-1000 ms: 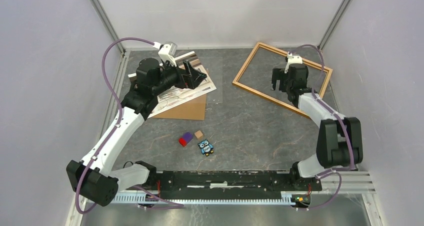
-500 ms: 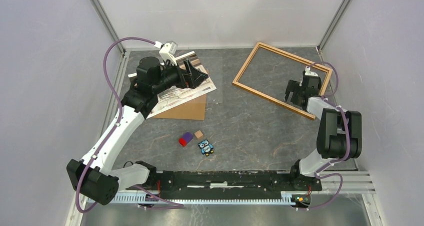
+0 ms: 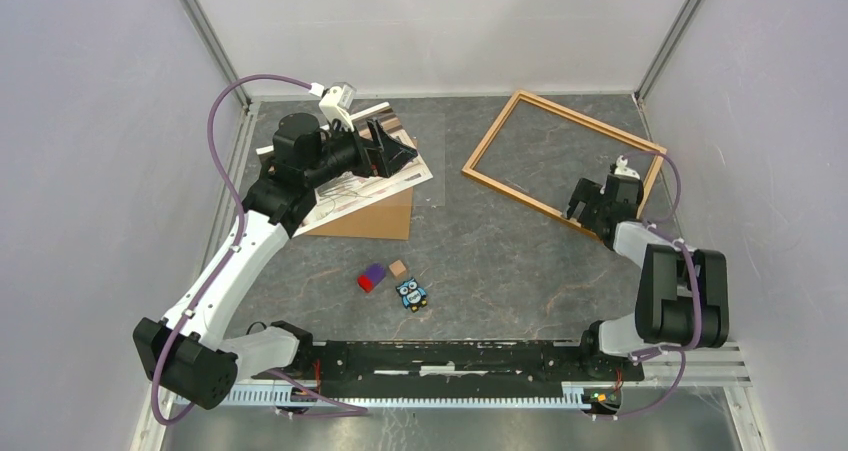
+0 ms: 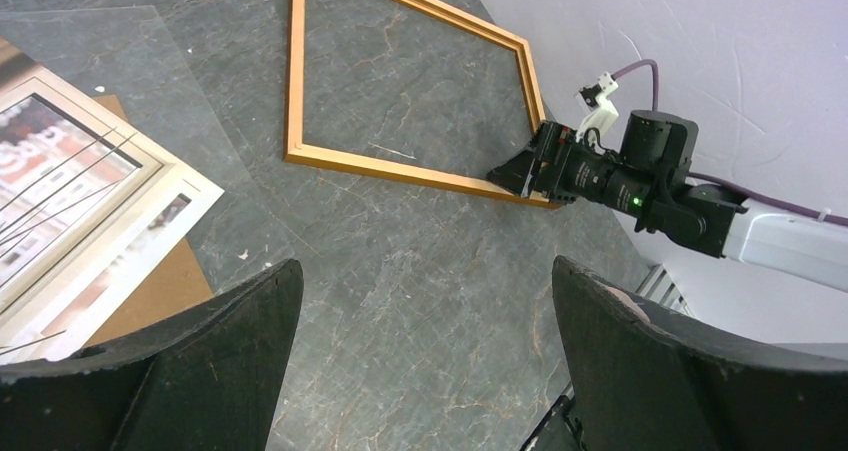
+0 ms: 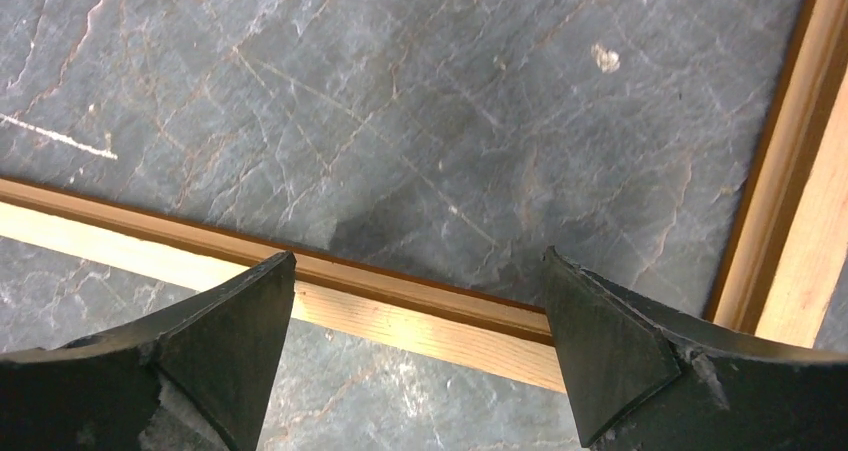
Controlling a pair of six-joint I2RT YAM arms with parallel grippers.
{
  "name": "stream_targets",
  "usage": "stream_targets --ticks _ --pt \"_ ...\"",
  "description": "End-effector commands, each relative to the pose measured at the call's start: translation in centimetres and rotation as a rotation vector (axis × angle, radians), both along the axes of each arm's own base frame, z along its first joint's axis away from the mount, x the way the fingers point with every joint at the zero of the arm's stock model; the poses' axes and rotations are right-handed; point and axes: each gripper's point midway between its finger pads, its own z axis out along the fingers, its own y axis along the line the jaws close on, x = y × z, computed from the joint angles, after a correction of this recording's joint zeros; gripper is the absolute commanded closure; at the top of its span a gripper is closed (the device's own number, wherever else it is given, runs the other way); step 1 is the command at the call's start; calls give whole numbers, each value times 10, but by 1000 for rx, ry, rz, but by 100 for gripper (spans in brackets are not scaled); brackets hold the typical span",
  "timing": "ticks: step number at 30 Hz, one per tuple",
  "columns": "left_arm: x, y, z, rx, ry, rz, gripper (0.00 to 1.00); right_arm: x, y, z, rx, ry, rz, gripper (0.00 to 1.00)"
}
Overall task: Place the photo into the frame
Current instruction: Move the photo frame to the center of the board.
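Photo (image 3: 372, 183) lies face up on a brown backing board (image 3: 385, 221) at the table's (image 3: 500, 271) left rear, well apart from the frame (image 3: 530, 198), which lies flat at the right rear. The left gripper (image 4: 425, 271) hovers over the print, spread and empty. The right gripper (image 5: 410, 266), likewise spread and empty, sits low over the frame's near rail by a corner. Pinching the flat print could crease it or drag the board along, and the right fingers could knock the frame askew.

The left arm stretches far forward, its left gripper (image 3: 400, 150) spread wide. The right arm folds sharply at the elbow, its right gripper (image 3: 586, 207) low, angled downward, apparently parted wide too.
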Motion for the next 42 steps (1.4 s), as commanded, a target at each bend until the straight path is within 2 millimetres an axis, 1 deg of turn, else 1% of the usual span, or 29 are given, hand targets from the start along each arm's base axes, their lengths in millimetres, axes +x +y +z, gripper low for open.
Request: stream_targets --ticks 1,7,11,15,19,21,24,26,29,31,33,35,37,39,40,42 --pt "-5 -5 25 -54 -24 -21 0 -25 13 -9 71 25 -4 2" --pt "-4 -6 22 -52 -16 -21 0 -50 21 -7 77 11 8 2" --pt "-4 -6 21 -52 -13 -21 0 -63 36 -7 114 -7 48 2" --pt "-3 -7 20 -50 -10 -22 0 -73 47 -6 111 -13 92 2" --pt "-2 -6 19 -48 -11 -19 0 -90 62 -12 117 14 148 2" --pt "-3 -6 20 -48 -13 -19 0 -96 66 -12 107 15 172 2" --pt "-3 -6 20 -49 -14 -19 0 -96 63 -5 61 5 210 2" --pt "-3 -6 19 -49 -11 -20 0 -90 52 6 -13 -1 211 2" --pt "-2 -6 17 -44 -10 -17 0 -73 59 30 -107 -29 272 2" --pt "1 -6 13 -38 1 -13 0 -55 75 51 -100 -76 312 2" --pt "1 -10 9 -34 9 -20 0 -40 101 68 -64 -118 363 2" --pt "1 -15 0 -8 24 -25 0 -28 136 78 2 -149 413 2" --pt "-3 -23 -5 9 40 -45 0 -16 178 90 120 -214 491 2" --pt "-11 -32 -1 1 38 -86 0 -3 211 98 237 -252 519 2" --pt "-15 -35 1 -3 34 -99 0 1 225 99 298 -254 523 2" --pt "-23 -40 7 -6 16 -116 0 14 244 102 388 -274 515 2"
